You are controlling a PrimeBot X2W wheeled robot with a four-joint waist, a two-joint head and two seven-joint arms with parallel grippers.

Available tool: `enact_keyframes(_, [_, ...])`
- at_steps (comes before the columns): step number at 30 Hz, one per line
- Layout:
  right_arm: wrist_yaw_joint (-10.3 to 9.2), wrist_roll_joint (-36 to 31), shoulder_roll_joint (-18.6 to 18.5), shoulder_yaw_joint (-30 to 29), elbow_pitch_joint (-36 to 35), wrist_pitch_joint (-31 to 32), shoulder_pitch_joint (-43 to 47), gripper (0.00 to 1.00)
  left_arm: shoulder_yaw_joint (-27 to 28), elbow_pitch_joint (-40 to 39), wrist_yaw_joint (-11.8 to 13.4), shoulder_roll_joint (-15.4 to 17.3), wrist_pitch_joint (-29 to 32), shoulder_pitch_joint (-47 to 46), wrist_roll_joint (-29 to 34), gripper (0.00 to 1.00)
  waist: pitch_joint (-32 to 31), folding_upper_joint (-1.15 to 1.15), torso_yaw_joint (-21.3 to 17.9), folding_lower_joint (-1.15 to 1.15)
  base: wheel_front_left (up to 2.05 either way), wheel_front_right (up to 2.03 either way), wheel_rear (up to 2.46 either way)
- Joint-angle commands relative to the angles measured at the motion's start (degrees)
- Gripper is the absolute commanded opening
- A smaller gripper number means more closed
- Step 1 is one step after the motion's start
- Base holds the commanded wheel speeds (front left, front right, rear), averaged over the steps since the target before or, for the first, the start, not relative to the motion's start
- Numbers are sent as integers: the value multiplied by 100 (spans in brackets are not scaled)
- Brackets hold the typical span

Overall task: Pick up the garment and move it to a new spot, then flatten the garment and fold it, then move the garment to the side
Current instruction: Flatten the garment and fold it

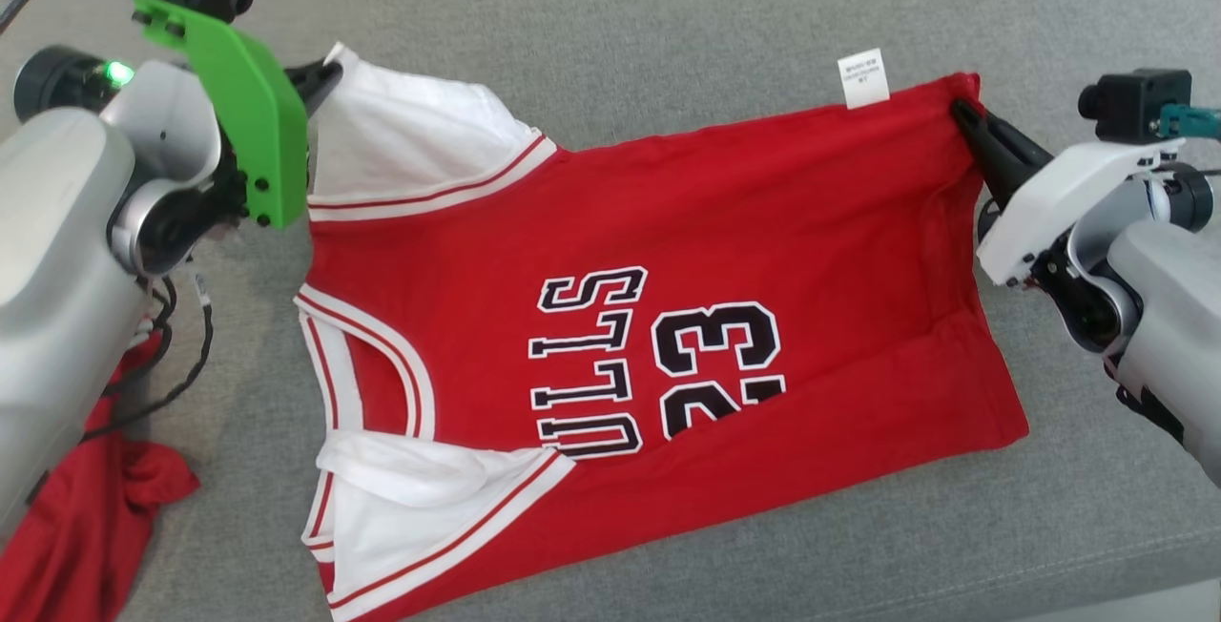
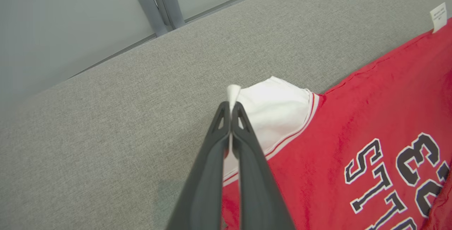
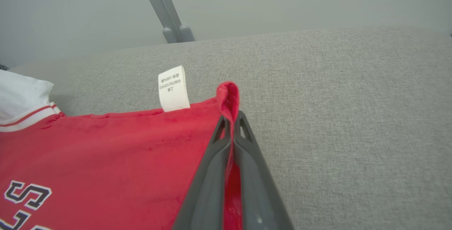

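Spread face up across a grey cushion [image 1: 668, 11]: a red shirt [image 1: 668, 250], collar and white sleeves toward the left, hem toward the right, far edge drawn out between two grips. Pinched together on the tip of the far sleeve [image 2: 279, 113] with the left gripper [image 2: 230, 108], a nub of white cloth poking past the fingertips. Likewise closed tight on the far hem corner with the right gripper [image 3: 231, 117], red fabric bunched between the fingers, just beside a white label [image 3: 173, 88]. Judged light, thin and limp: no stiffness to speak of, bound to sag wherever unsupported, more likely to drag and wrinkle on the rough weave than to slide. Best taken at corners and seams, as here, with doubled hem and sleeve trim offering more to bite on than a single layer. Worth noting the near sleeve [image 1: 401, 479] flopped back over itself and long creases toward the hem, with the near side already folded in over the front. Nearby, at the near left under the left arm, a second red cloth [image 1: 86, 527], apart from the shirt but probably in the way of a move to that side. Also loose black cables [image 1: 181, 355] hanging low off that arm, and grey legs [image 2: 159, 4] beyond the far edge, well apart from the work.
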Motion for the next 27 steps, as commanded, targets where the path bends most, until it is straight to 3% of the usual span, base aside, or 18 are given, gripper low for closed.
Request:
enact_keyframes(1, [-10,-69,-66,-49,-47,-22,161,0,-53,-161,-13,127,52,178,-152,0,-238,0,131,0,0,0,0])
enact_keyframes(10, [-9,-429,-352,146,-237,-23,656,0,-210,-1169,5,838,712,754,-815,0,-492,0,321,0,0,0,0])
enact_keyframes(18, [-9,-343,-652,974,-180,10,548,0,-335,-2052,335,1234,1432,1224,-1298,0,-613,0,446,0,0,0,0])
enact_keyframes(27, [-9,-306,-896,1244,-389,232,514,0,-465,-2895,770,1500,2064,1715,-1937,0,-787,0,479,0,0,0,0])
